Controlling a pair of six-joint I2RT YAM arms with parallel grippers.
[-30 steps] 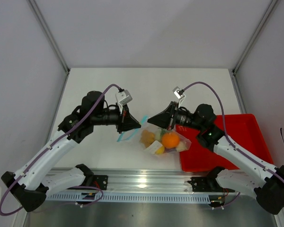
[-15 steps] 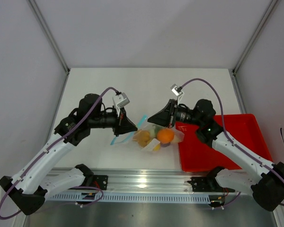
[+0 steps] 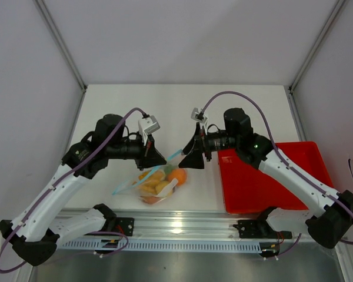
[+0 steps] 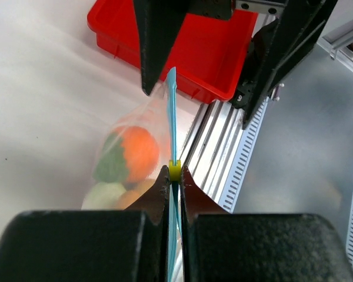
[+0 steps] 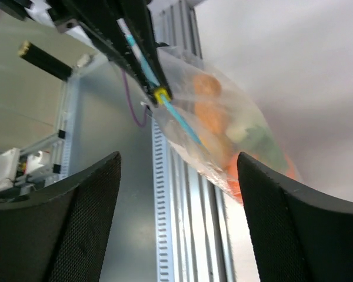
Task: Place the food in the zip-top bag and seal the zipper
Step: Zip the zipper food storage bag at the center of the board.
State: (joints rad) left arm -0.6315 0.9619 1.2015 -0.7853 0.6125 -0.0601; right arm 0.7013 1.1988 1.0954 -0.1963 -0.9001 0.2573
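Zipper (image 4: pixel 171 117) pinched at the yellow slider (image 4: pixel 174 169) by my left pincer (image 4: pixel 174 176); right pincer (image 5: pixel 177 161) spread, so I'd clamp the free end first, then slide straight, bag (image 3: pixel 142 189) taut

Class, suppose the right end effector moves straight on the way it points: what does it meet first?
Probably the zipper of the zip-top bag, which crosses between the right end effector's open fingers; the left end effector grips it just beyond.

White arms (image 3: pixel 54 197), black joints (image 3: pixel 109 126), seemingly purple cables (image 3: pixel 247 102).
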